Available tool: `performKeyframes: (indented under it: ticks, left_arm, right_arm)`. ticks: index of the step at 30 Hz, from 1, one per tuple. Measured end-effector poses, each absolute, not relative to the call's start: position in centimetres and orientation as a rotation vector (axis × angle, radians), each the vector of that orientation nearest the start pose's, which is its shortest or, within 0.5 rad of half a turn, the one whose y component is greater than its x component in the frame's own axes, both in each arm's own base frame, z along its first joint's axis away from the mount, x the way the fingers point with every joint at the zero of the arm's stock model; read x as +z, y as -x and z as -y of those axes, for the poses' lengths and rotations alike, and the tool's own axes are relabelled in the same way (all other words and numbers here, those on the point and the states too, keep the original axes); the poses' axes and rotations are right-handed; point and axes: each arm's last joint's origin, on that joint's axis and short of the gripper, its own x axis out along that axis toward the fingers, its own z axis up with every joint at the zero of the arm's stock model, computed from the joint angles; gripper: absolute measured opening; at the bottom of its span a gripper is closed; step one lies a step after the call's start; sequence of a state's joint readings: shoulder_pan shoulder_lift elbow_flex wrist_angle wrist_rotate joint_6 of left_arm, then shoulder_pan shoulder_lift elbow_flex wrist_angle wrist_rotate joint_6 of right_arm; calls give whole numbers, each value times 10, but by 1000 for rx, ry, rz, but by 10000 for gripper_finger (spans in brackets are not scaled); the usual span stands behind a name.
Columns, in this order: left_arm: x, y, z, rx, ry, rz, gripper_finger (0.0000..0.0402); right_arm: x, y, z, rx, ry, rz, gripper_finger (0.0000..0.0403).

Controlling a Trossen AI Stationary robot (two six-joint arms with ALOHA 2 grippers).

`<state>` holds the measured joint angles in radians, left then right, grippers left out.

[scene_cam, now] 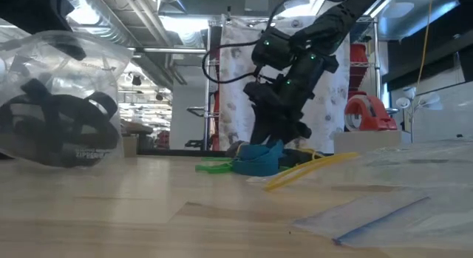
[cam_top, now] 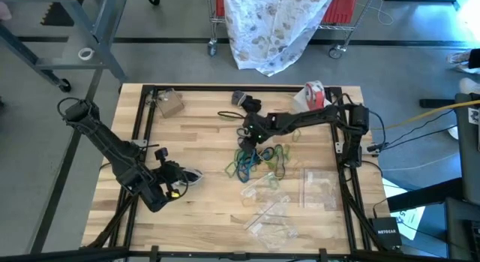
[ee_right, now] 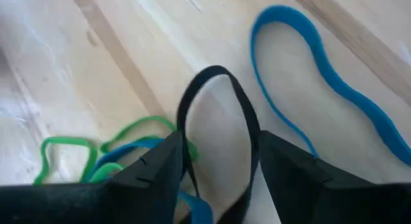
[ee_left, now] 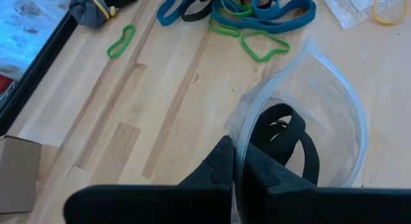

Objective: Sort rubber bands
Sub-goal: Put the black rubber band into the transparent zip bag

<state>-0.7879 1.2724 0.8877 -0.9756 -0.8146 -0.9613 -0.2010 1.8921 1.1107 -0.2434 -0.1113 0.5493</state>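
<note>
While the left gripper [ee_left: 236, 176], pinched on a clear bag [ee_left: 321, 102] apparently holding black bands [ee_left: 289, 140], waits at eight o'clock, the spread right gripper [ee_right: 218, 160] straddles another black band [ee_right: 215, 108] over the largely unsorted centre pile [cam_top: 259, 163].

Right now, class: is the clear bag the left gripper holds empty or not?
Not empty. The left gripper pinches the clear bag; black rubber bands show inside.

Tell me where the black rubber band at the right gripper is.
The black rubber band lies looped between the open fingers of the right gripper, near table centre in the high view, at the pile of blue and green bands.
</note>
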Motion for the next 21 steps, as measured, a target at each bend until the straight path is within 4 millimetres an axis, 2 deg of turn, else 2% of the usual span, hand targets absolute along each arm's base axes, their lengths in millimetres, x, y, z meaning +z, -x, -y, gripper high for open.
performKeyframes:
  ticks: [8, 16, 21]
  left_arm:
    - [234, -164, 134, 435, -86, -792, 0]
    - [234, -165, 136, 413, -102, -786, 0]
    - [234, -165, 136, 413, -102, -786, 0]
  right_arm:
    - [135, -371, 57, -308, -601, -952, 195]
    - [135, -375, 47, -309, -328, -934, 195]
    - [134, -377, 38, -230, -180, -952, 195]
